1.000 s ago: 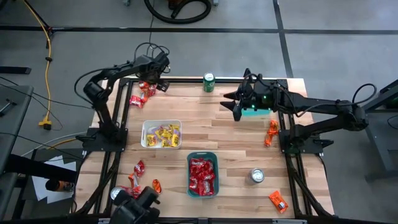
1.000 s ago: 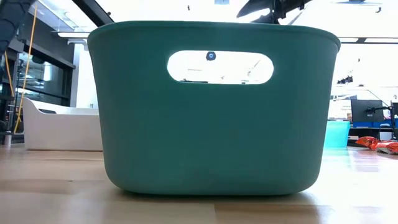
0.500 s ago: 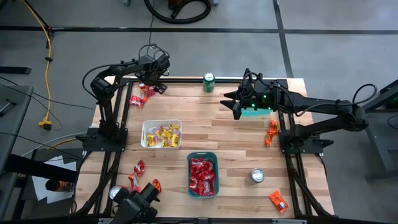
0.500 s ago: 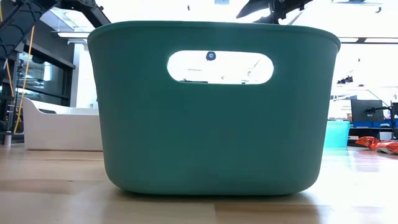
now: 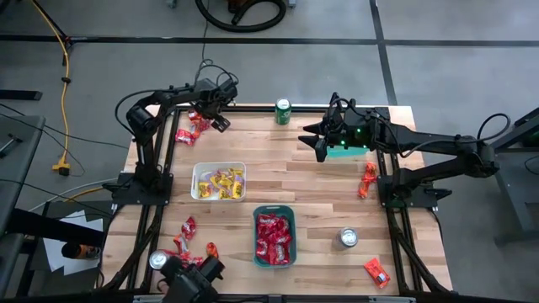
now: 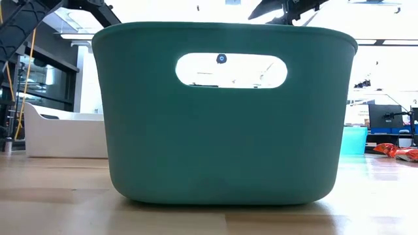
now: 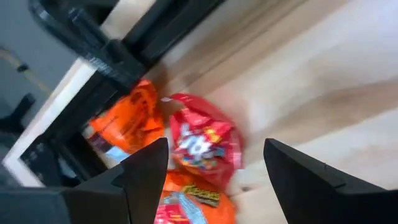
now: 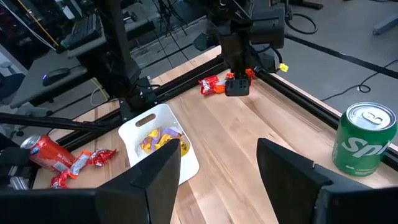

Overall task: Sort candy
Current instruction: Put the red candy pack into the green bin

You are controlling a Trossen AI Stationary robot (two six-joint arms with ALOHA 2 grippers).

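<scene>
the left pincer [image 5: 217, 120] hangs over the counter's [image 5: 320, 181] 11 o'clock corner, just beside a small heap of candy [image 5: 190, 128]. in the left wrist view its fingers [image 7: 146, 174] stand released and empty, with a red packet [image 7: 205, 143] between them and an orange packet [image 7: 127, 124] close by.

so the step in hand looks like a pick from this heap. the next move calls for coming down so the fingers straddle one packet only, most likely the red one, then clenching and carrying it to the teal bin [image 5: 274, 235] at 6 o'clock, which already holds red candy. the packets overlap, so two could lift together.

the white bin [image 5: 218, 181], left of centre, holds yellow candy. more candy lies loose at 7 o'clock [image 5: 187, 236], 3 o'clock [image 5: 368, 178] and 5 o'clock [image 5: 376, 271].

the right pincer [image 5: 321, 145] waits at 1 o'clock, released and empty, near a green can [image 5: 283, 110].
</scene>
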